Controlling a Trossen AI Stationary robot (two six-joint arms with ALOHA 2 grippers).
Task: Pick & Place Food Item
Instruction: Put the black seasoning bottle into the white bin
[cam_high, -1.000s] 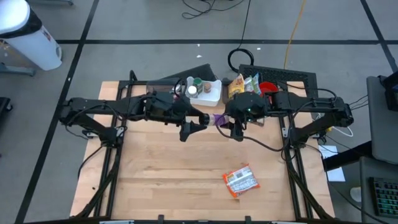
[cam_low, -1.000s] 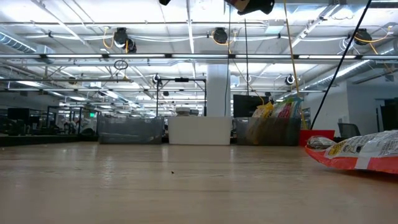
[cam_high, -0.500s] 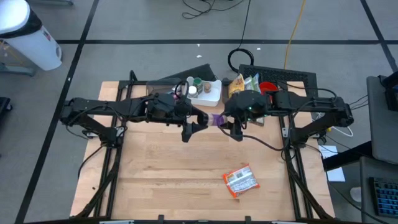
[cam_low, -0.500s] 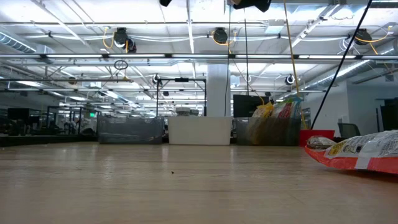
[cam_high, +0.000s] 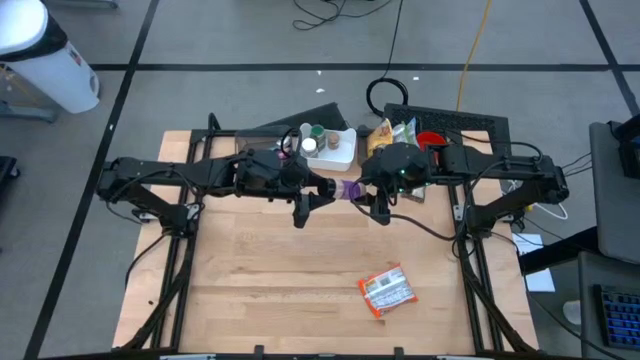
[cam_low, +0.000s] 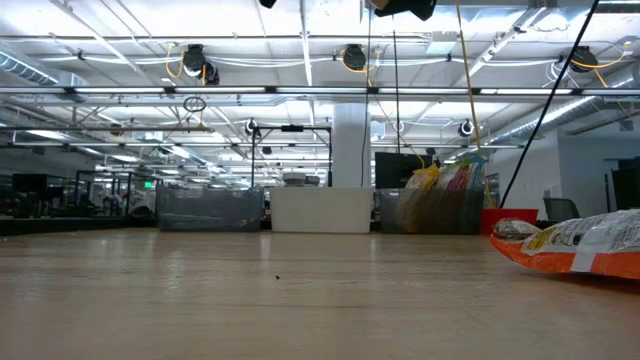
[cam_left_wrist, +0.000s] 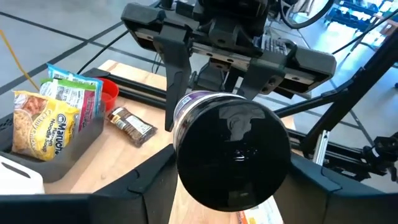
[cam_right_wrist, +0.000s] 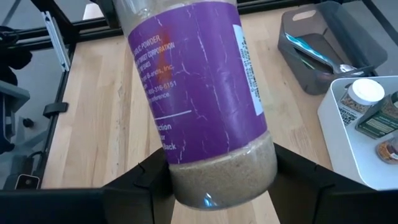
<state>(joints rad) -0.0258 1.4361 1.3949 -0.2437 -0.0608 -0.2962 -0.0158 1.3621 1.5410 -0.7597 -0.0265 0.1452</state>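
Wood table (cam_high: 250, 280), back-centre, both of your arms met above it. Your left gripper (cam_left_wrist: 233, 183) had just crept closer to the purple-labelled clear plastic jar (cam_high: 349, 190) and narrowed its opening around the jar's black lid end. I could not tell whether it already pressed on the lid or stood just off it. The jar hung on its side in the air between the two grippers, pale powder settled in it, clear of the boards. Your right gripper (cam_right_wrist: 214, 186) was clamped on the jar's body, same width as a second earlier, and carried all the weight.

My read was a hand-over from right to left, midway: the taking side was closing and the giving side had not let go. You would want the left grip firm before the right released. A round smooth lid looked like a slippery hold.

Around it, a white rectangular tray (cam_high: 344, 160) with small jars sat just behind the grippers. An orange crinkled snack packet (cam_high: 386, 291) lay flat near the front edge, well apart. A grey bin (cam_high: 395, 150) of noodle packets and a red cup (cam_high: 430, 141) sat at the back right.

Nothing lay under the jar. The tray and bin were near enough to clip on a swing backward.
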